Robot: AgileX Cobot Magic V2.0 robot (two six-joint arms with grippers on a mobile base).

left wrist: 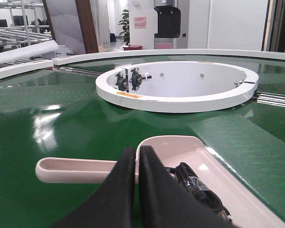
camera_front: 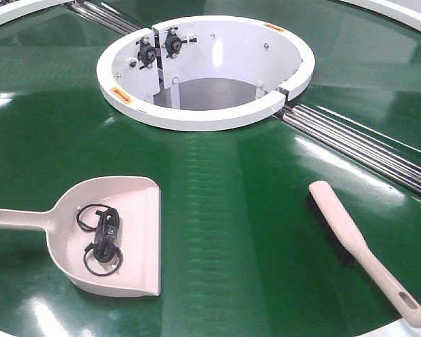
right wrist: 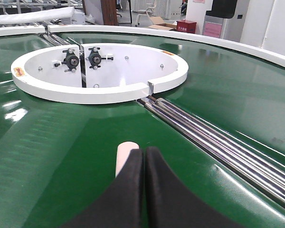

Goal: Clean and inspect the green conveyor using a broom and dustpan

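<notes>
The green conveyor (camera_front: 231,189) fills the front view. On it at the lower left lies the beige dustpan (camera_front: 130,210), handle pointing left, with a black coiled cable bundle (camera_front: 102,239) inside. At the lower right the slim beige broom (camera_front: 365,256) lies diagonally, its slotted handle end nearest the camera. Neither gripper shows in the front view. In the left wrist view my left gripper (left wrist: 136,150) is shut and empty, with the dustpan (left wrist: 180,145) and cable bundle (left wrist: 194,183) just beyond it. My right gripper (right wrist: 144,149) is shut and empty too, and the broom (right wrist: 125,156) tip pokes out past its fingers.
A white ring (camera_front: 196,118) walls the round opening at the belt's centre, with black bearing blocks (camera_front: 158,48) on its inner wall. Shiny metal rollers (camera_front: 368,147) cross the belt from the ring toward the right. A white outer rim (right wrist: 237,45) borders the belt.
</notes>
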